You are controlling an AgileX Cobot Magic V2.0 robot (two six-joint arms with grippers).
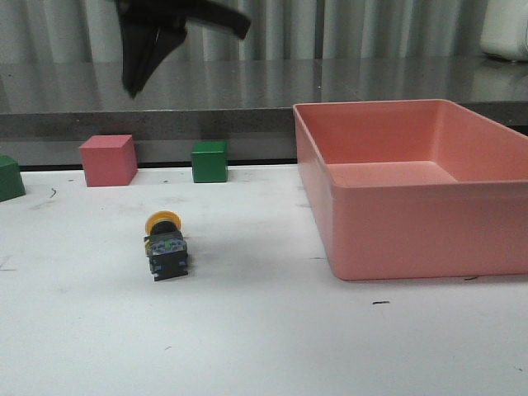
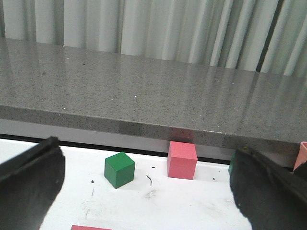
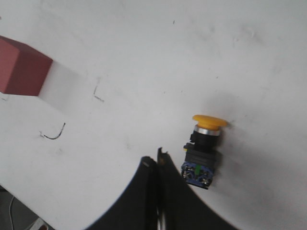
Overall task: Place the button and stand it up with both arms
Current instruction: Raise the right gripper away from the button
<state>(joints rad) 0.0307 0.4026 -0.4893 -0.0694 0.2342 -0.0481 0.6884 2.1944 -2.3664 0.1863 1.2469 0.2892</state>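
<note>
While lying flat, button [image 1: 164, 245] points its cap rearward.

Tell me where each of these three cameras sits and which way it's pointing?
Front view: low, facing forward over the table; shows button lying down, pink bin, one raised gripper.
Left wrist view: on left arm, facing the counter; open left gripper frames cubes.
Right wrist view: on right arm, looking down; shut right gripper beside button.
Shared: button.

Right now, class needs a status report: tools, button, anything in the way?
Left tool open, empty. Right tool shut, empty. Button on its side on table, unheld. Pink bin well aside.
</note>
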